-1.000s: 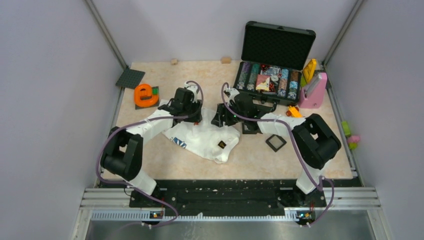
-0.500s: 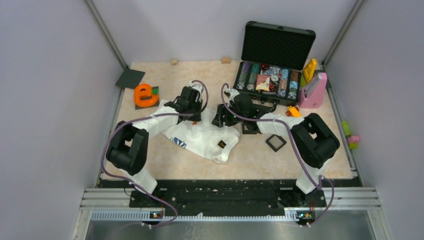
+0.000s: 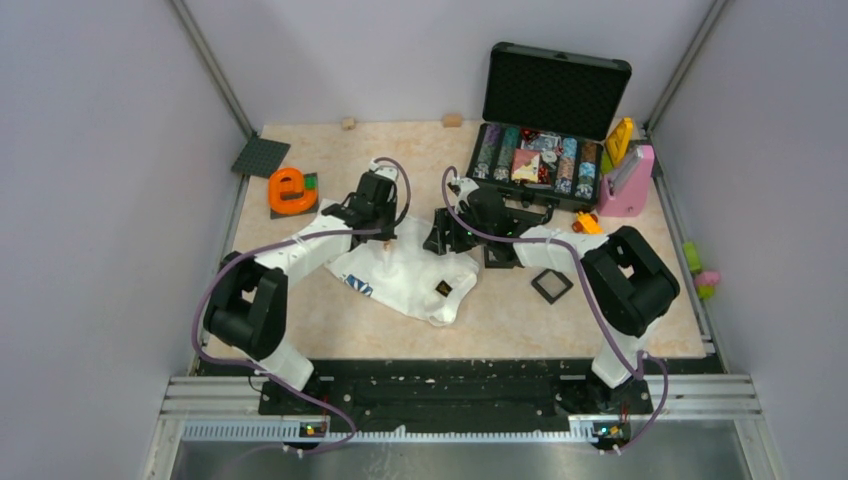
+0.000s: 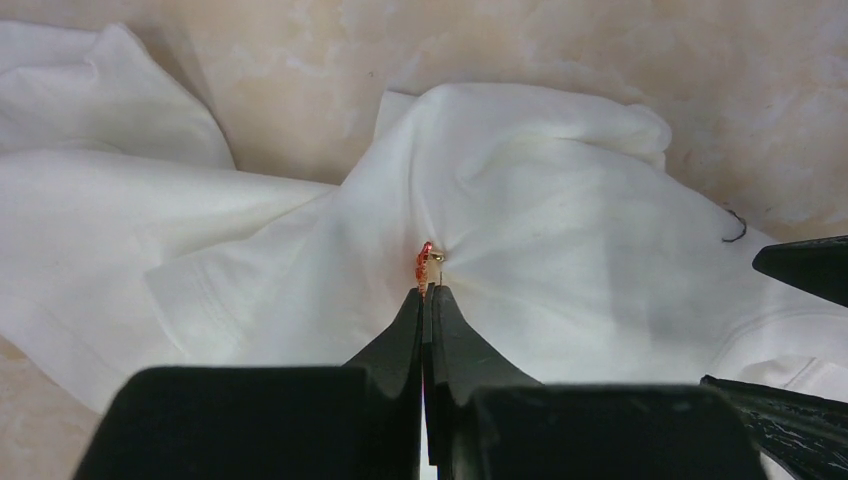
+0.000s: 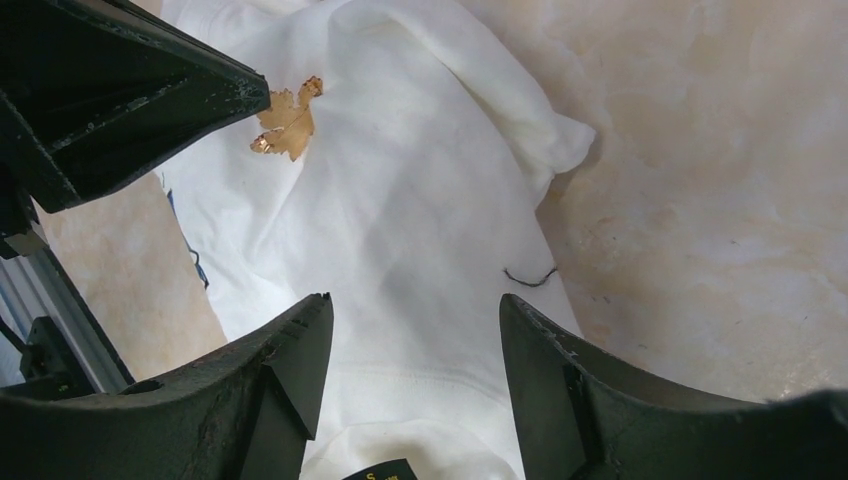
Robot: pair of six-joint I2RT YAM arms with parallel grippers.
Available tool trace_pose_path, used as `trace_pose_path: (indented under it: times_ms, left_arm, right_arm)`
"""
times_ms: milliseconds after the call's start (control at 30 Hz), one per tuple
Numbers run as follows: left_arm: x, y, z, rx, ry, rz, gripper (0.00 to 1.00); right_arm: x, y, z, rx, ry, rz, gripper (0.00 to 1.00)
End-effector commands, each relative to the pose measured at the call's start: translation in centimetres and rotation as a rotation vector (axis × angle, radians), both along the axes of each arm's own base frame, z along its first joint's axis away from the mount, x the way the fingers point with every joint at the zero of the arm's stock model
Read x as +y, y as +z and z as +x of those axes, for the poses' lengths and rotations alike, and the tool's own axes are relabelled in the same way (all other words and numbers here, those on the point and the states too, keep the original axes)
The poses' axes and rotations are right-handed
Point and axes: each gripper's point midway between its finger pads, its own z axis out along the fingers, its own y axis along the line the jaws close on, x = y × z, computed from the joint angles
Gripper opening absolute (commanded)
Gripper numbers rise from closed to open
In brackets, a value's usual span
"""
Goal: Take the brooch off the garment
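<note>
Evidently the left hand (image 4: 424, 298) is clamped tight on the brooch (image 4: 424, 266), whose orange-red edge shows just past its tips. The white garment (image 4: 560, 230) is drawn into a peak there, which suggests the pin is not yet free of the cloth. The right hand (image 5: 412, 305) is spread wide over the shirt nearby and holds nothing, probably placed to keep the fabric down on the counter (image 4: 520, 60), though I cannot tell whether it touches the cloth.

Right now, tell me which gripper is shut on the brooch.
The left gripper: closed, pinching the brooch at the white shirt. The right gripper stands open over the shirt, holding nothing.
</note>
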Motion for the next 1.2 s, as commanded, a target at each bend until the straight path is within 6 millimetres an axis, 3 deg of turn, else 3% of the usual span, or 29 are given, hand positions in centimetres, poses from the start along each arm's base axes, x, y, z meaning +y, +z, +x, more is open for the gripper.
trace_pose_path:
  times_ms: [0,133,233,300,467,733,933,1067,1167]
  left_arm:
    - [1.0,0.0,-0.3,-0.003,0.047,-0.007,0.02]
    - [0.9,-0.3,-0.3,0.015,0.046,-0.041,0.22]
    - [1.0,-0.5,-0.3,0.021,0.047,-0.046,0.25]
    - [0.8,-0.6,-0.3,0.026,0.042,-0.052,0.24]
    - [0.8,-0.6,-0.3,0.033,0.042,-0.062,0.00]
    - [1.0,1.0,-0.7,-0.041,0.029,-0.111,0.00]
    - [1.7,3.3,-0.9,-0.161,0.000,-0.074,0.00]
    - [2.8,5.9,-0.6,-0.285,0.045,0.004,0.00]
    - [2.7,8.9,-0.4,-0.443,0.055,-0.004,0.00]
  right_arm:
    - [0.9,1.8,1.0,-0.047,0.022,0.026,0.64]
    - [0.9,1.8,1.0,-0.045,0.027,0.024,0.65]
    - [1.0,1.9,0.9,-0.047,0.031,0.028,0.65]
    - [1.0,2.0,0.9,-0.048,0.031,0.028,0.65]
    - [1.1,2.0,0.8,-0.045,0.037,0.031,0.64]
    - [2.0,3.3,0.0,-0.066,0.113,0.080,0.66]
    - [2.6,4.7,0.3,-0.102,0.149,0.099,0.72]
    - [2.7,5.8,0.9,-0.131,0.139,0.095,0.72]
    - [2.7,7.4,1.1,-0.169,0.137,0.110,0.72]
